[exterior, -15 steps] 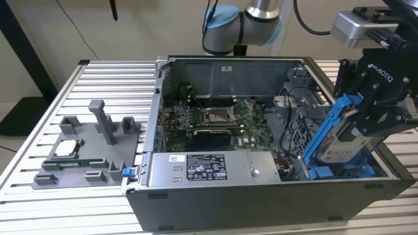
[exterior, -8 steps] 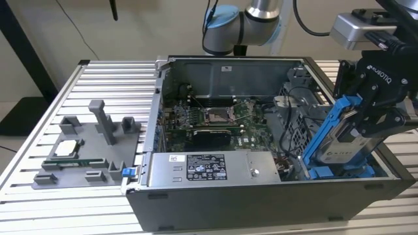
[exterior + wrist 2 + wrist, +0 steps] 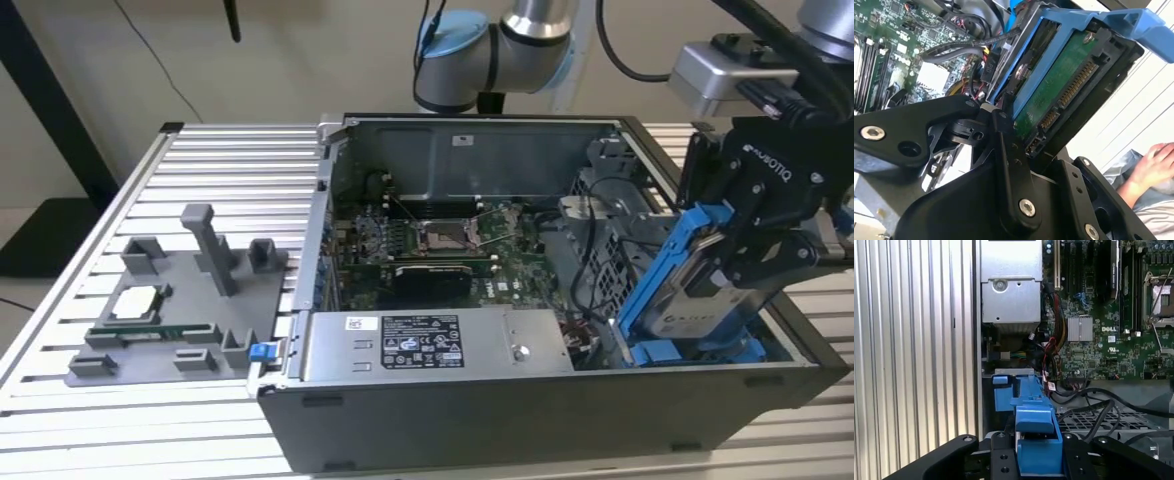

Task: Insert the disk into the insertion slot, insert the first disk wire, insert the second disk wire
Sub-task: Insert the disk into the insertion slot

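My gripper [image 3: 754,255] is shut on the disk [image 3: 697,300], a silver drive in a bright blue carrier frame [image 3: 674,255]. The disk stands steeply tilted inside the open computer case, near the front corner on the exterior view's right. Its lower end reaches down to the grey metal insertion slot [image 3: 603,270]. In the second wrist view the disk's green circuit board [image 3: 1064,85] and connector face the camera between the black fingers [image 3: 1009,165]. In the first wrist view the blue frame [image 3: 1036,440] sits between the fingers [image 3: 999,460] above the slot's blue tabs [image 3: 1001,380]. Black cables [image 3: 1094,400] lie beside the slot; I cannot tell which are the disk wires.
A silver power supply box [image 3: 427,345] fills the case's front. The motherboard [image 3: 441,240] lies behind it. A blue-tabbed carrier [image 3: 667,352] sits under the disk. A grey fixture with small parts [image 3: 174,300] stands on the slatted table [image 3: 80,400]. A person's hand [image 3: 1154,160] rests nearby.
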